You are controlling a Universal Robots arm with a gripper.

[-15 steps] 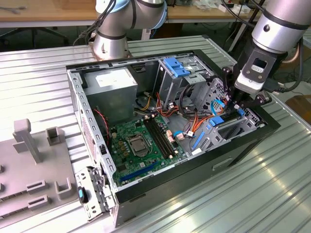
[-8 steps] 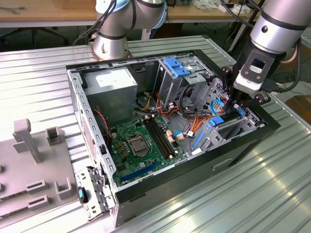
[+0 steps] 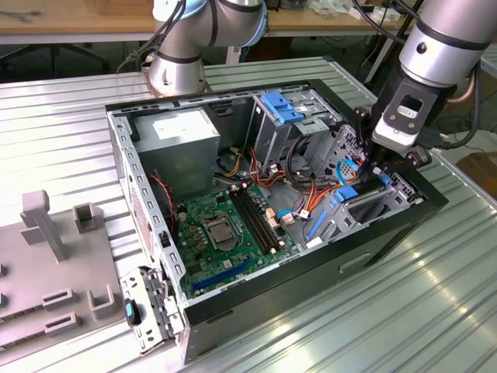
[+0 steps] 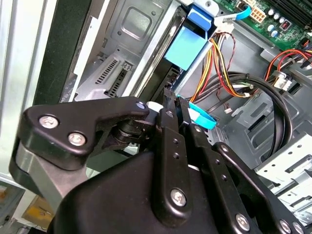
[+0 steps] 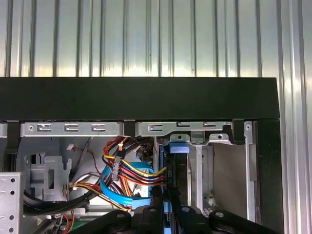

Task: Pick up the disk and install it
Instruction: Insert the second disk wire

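The arm is seen reaching down from the exterior view's upper right into an open computer case point(image 3: 435, 203) lying on its side on the ribbed metal counter point(image 3: 435, 311). Its wrist is tilted so that the end effector point(image 3: 382, 175) points down into the corner of the case at the exterior view's right, just above a drive bay.

The disk point(image 3: 365, 203) is found there, standing on edge in that bay — its dark face and bright blue side rail point(image 3: 345, 193) are visible beside the bay's metal wall. In the second wrist view the end effector point(image 4: 171, 100) is shown with its black fingers point(image 4: 168, 126) drawn close together on the disk's point(image 4: 175, 78) thin edge, a blue rail point(image 4: 187, 48) of the disk lying ahead of them. In the first wrist view the fingers point(image 5: 157, 204) are likewise seen nearly closed around the blue-edged disk point(image 5: 176, 161), which sits upright between the bay's metal walls.

The approach is crowded by a bundle of red, yellow and orange wires point(image 3: 311, 190) and a flat blue cable point(image 5: 122, 192) just beside the bay. Farther in, a green motherboard point(image 3: 225, 225) lies on the case floor, a grey power supply point(image 3: 182, 136) is mounted at the far end, and a metal cage with a blue latch point(image 3: 281, 105) stands near the middle. A grey fixture point(image 3: 54, 256) rests on the counter, well apart at the exterior view's left.
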